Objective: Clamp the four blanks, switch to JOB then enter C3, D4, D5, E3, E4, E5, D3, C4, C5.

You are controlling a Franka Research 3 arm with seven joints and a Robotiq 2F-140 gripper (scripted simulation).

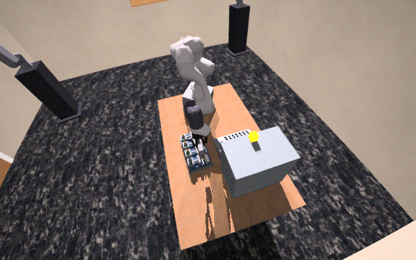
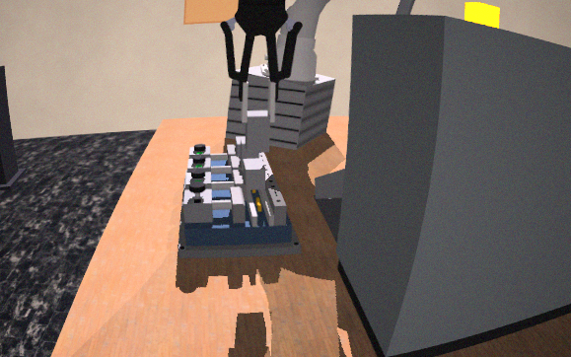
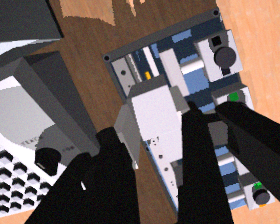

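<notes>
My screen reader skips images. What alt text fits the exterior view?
A black two-finger gripper holds a pale grey rectangular blank upright above the blue-based vise fixture on an orange wooden table. A big grey cabinet fills the right.

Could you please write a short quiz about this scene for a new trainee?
1. True or false: the gripper is shut on a grey blank.
2. The lamp on top of the cabinet is: A) yellow, B) red, C) blue.
3. Fill in: the fixture plate stands on the wooden ____.

Key: 1 true; 2 A; 3 table.
</notes>
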